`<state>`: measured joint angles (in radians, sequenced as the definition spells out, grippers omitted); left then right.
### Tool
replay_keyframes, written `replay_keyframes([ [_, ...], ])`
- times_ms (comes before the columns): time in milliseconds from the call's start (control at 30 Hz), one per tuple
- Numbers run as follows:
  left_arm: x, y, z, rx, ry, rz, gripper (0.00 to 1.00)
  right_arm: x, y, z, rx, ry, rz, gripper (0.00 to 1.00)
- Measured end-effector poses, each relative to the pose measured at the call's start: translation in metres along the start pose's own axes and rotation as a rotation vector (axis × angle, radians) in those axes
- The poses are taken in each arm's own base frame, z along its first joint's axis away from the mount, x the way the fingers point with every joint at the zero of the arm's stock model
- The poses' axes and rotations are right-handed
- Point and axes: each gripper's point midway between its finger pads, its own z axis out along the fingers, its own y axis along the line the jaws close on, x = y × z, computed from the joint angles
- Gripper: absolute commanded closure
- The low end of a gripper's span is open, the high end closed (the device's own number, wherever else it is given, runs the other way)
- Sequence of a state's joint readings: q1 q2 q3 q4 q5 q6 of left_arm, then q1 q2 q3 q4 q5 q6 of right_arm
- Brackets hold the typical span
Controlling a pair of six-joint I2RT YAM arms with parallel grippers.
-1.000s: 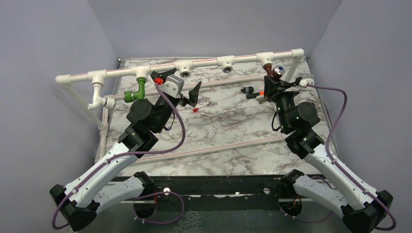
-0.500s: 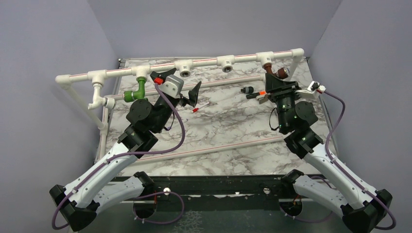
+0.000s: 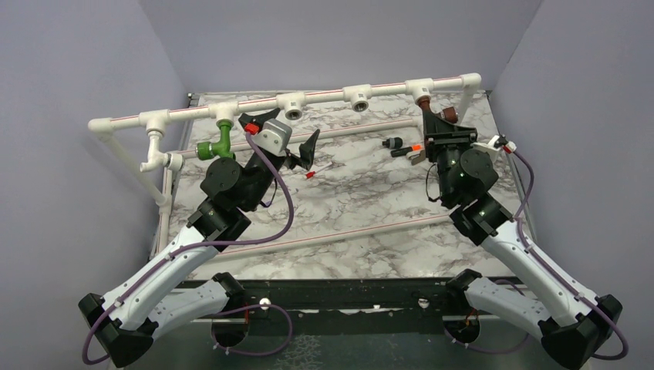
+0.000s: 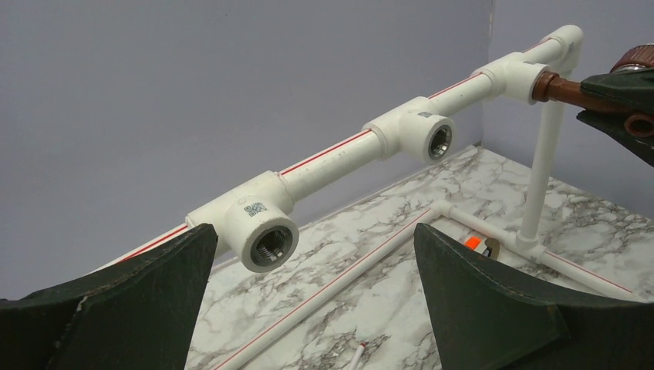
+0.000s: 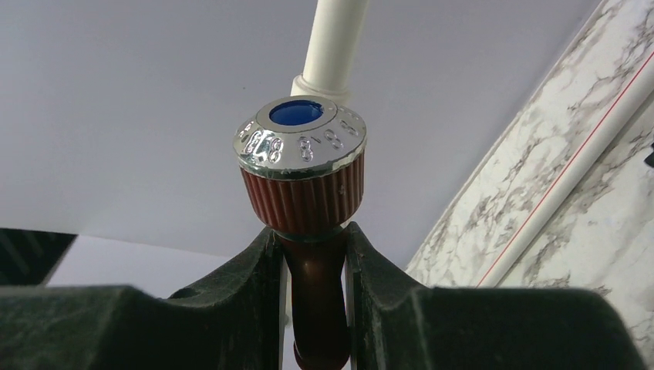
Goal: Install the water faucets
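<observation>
- The right end effector (image 3: 442,129) is clamping the reddish-brown faucet (image 5: 302,181) by its neck, just below the ribbed knob. In the right wrist view its dark fingers (image 5: 231,308) are pressing in on either side.
- The knob is facing that wrist camera and showing a silvery cap with a blue centre.
- The faucet's stem is meeting the mouth of the rightmost T-fitting (image 3: 420,90) on the top rail of the white pipe frame (image 3: 324,99), over the far right of the marble desk (image 3: 347,200). How far it is threaded in cannot be told.
- The green faucet (image 3: 218,145) is hanging from the second T-fitting (image 3: 224,114) from the left on the same rail, with its spout bending toward the left side of the frame.
- The left end effector (image 3: 295,125) is hovering above the desk just right of the green faucet, with its jaws standing wide apart and gripping nothing.
- Its wrist camera is looking between those jaws at two open T-fittings (image 4: 262,227), whose threaded mouths are facing forward.
- A small black piece with an orange tip (image 3: 401,145) is lying on the desk just left of the right end effector.
</observation>
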<state>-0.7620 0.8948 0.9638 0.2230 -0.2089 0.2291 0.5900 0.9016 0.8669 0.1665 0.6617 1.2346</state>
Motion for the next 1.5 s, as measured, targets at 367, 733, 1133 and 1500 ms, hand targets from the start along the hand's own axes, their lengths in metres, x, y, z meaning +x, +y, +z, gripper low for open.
replay_keyframes([
  [367,0.0,-0.002,0.0,0.006,-0.001,-0.002,0.01,0.001,-0.003,0.0,0.065,0.006,0.173,0.97],
  [733,-0.001,-0.002,0.0,0.006,-0.001,-0.002,0.01,-0.007,-0.005,-0.009,0.082,0.002,0.181,0.55],
  [1133,0.0,-0.002,0.0,0.006,-0.001,-0.002,0.01,-0.021,0.006,-0.024,0.05,0.002,0.195,0.29],
  [1500,0.001,-0.003,0.0,0.007,0.002,-0.001,0.01,-0.03,-0.011,-0.043,0.127,0.034,0.071,0.26],
])
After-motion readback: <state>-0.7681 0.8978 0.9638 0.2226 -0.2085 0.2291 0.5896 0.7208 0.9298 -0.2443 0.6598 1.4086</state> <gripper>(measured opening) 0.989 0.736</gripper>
